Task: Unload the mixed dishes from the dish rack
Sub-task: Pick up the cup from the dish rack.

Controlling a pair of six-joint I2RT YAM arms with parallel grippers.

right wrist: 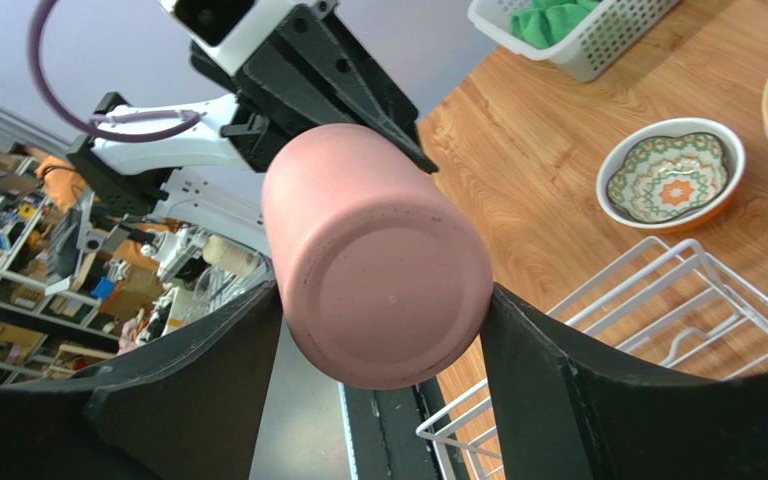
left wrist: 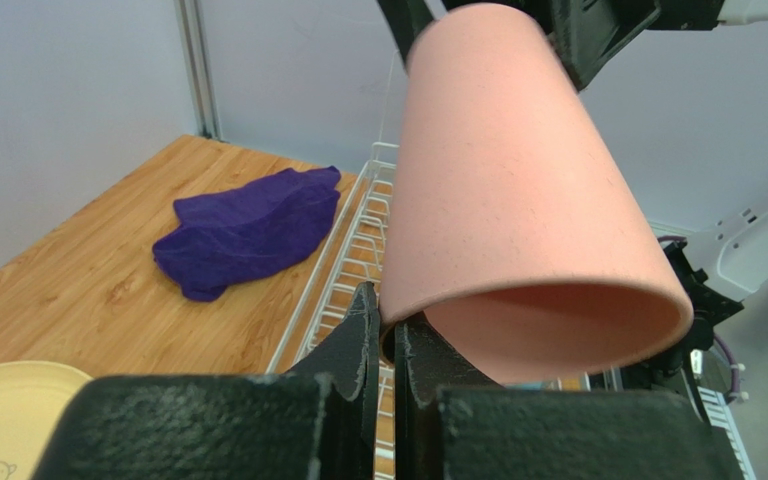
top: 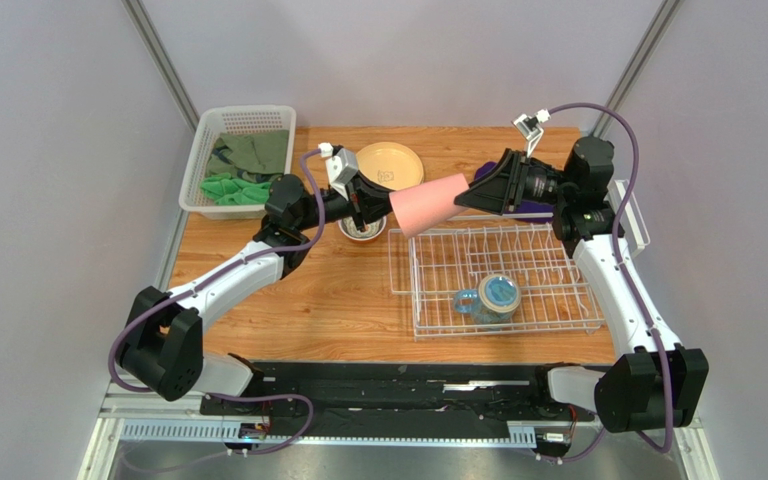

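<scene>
Pink tumbler (top: 428,204) hangs sideways in the air above the far-left corner of the dish rack (top: 558,270), caught at one end. The left claw (left wrist: 385,335) is pinched shut on its rim, and the right claw (right wrist: 383,300) is opening around its base. Below, a mug (top: 488,297) lies in the rack's near half. A patterned bowl (right wrist: 670,180) sits on the surface just left of the rack, a cream plate (top: 389,165) behind it. A purple cloth (left wrist: 248,230) lies by the far edge.
</scene>
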